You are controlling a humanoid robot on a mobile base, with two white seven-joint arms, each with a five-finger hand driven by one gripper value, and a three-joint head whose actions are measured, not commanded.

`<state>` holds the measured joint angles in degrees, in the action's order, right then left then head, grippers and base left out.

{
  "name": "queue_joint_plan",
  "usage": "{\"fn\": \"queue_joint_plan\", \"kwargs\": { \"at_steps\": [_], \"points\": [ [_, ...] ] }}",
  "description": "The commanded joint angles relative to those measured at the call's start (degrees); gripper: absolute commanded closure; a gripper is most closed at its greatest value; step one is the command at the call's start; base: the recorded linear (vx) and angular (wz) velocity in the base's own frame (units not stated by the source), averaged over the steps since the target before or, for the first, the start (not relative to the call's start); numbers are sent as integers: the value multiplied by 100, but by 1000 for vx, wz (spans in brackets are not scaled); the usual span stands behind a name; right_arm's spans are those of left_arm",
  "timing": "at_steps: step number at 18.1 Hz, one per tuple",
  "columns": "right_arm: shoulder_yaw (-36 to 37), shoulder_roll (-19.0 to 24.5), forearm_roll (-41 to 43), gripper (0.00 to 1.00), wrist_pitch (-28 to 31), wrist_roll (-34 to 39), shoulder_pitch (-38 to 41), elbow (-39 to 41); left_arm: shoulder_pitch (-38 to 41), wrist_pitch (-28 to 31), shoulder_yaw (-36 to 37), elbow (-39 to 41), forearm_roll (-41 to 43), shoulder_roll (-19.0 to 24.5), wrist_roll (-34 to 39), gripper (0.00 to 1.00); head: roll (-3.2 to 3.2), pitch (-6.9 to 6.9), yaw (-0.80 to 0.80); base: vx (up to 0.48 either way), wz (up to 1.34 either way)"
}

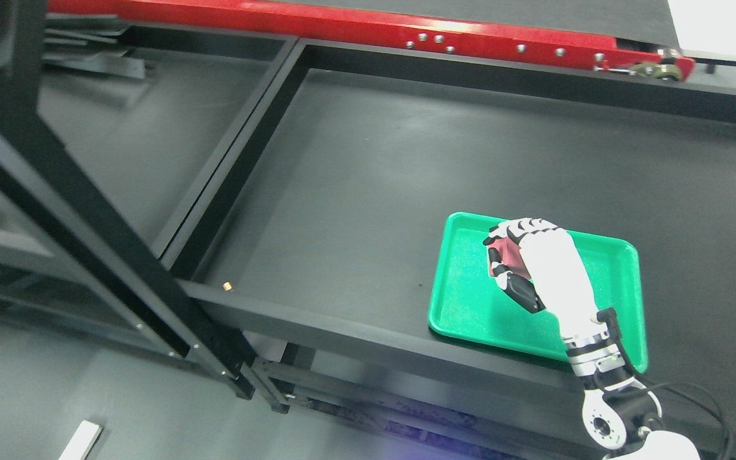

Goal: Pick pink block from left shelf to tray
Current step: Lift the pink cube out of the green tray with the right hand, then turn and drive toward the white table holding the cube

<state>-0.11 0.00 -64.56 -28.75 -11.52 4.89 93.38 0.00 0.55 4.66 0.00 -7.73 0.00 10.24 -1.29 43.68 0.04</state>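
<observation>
A wide matte black table (374,166) with raised black edges fills most of the frame, and a black metal shelf frame (55,185) crosses diagonally at the left. A red metal beam (342,25) with bolts runs along the top. At the lower right a shallow green plastic tray (470,294) lies flat on the table. Above the tray's middle, the white right robot hand (524,259), its arm coming in from the lower right corner, has its fingers curled around a small pink block (504,249), gripping it.

No legible text or labels
</observation>
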Motion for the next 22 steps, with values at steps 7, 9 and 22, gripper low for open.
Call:
{"fn": "queue_joint_plan", "kwargs": {
  "at_steps": [7, 9, 22],
  "points": [
    [126, -100, 286, 96, -272, -35, 56, 31, -167, -2, 0, 100, 0, 100, 4, 0, 0, 0, 0, -98, 525],
    [126, -100, 286, 96, -272, -35, 56, 31, -175, -2, 0, 100, 0, 100, 4, 0, 0, 0, 0, -131, 656],
    [99, -100, 399, 96, -420, -35, 56, 31, -167, -2, 0, 100, 0, 100, 4, 0, 0, 1, 0, -146, 703]
  ]
}}
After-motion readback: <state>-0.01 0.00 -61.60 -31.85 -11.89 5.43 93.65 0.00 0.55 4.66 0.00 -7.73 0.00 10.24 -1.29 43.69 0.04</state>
